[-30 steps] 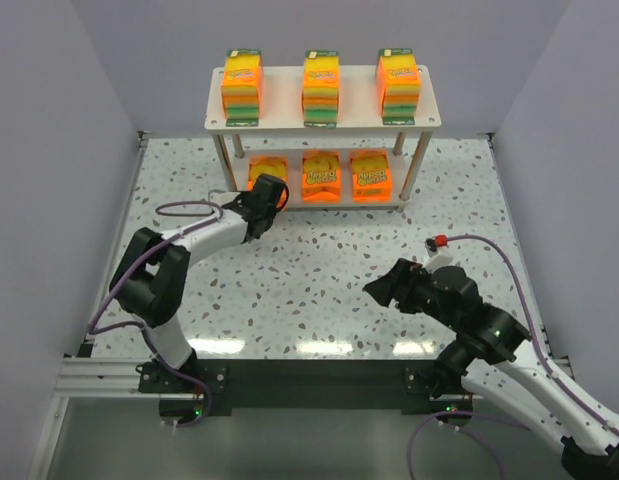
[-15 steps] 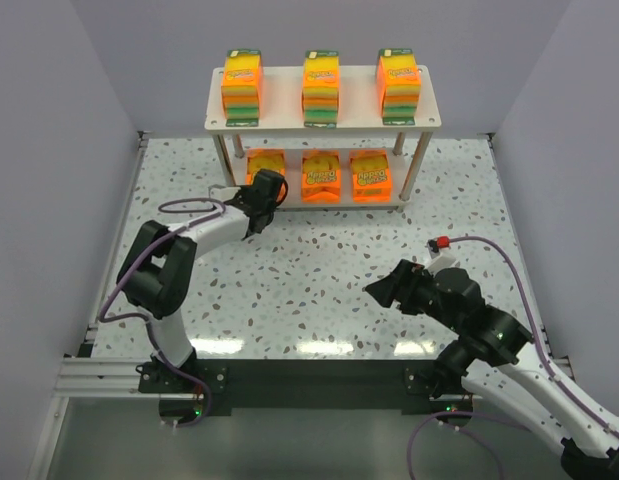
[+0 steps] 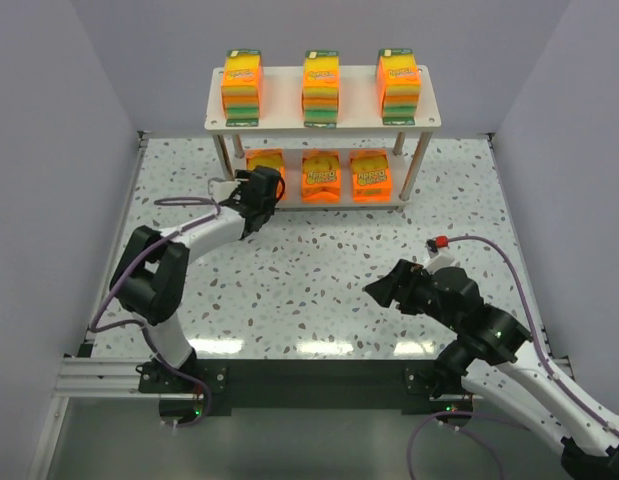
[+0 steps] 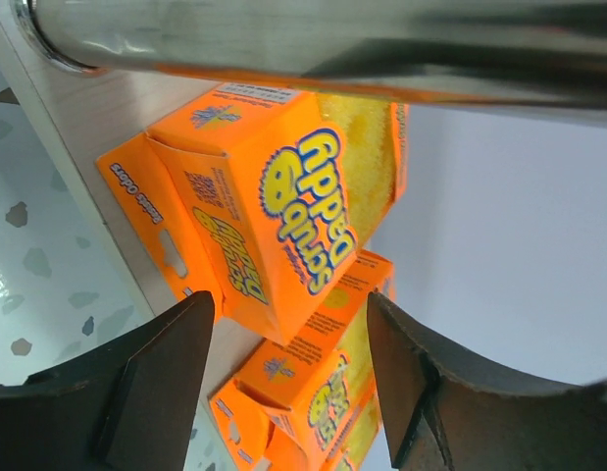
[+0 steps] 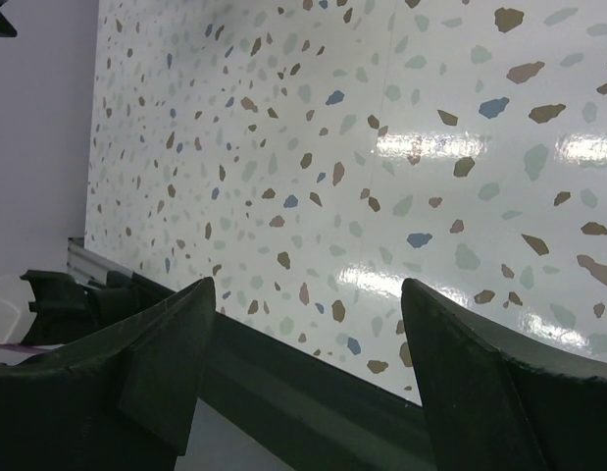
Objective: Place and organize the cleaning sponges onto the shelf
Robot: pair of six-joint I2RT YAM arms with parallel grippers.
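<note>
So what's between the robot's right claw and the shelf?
Only bare speckled table lies between the right gripper and the shelf, as the top view shows.

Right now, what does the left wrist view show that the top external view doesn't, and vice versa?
Only the left wrist view: the print on the lower-left sponge pack, close up, framed by the open left gripper. Only the top external view: the whole shelf, the three upper-tier packs and the right gripper. Both: the lower-tier packs and the left gripper at the shelf's lower left.
</note>
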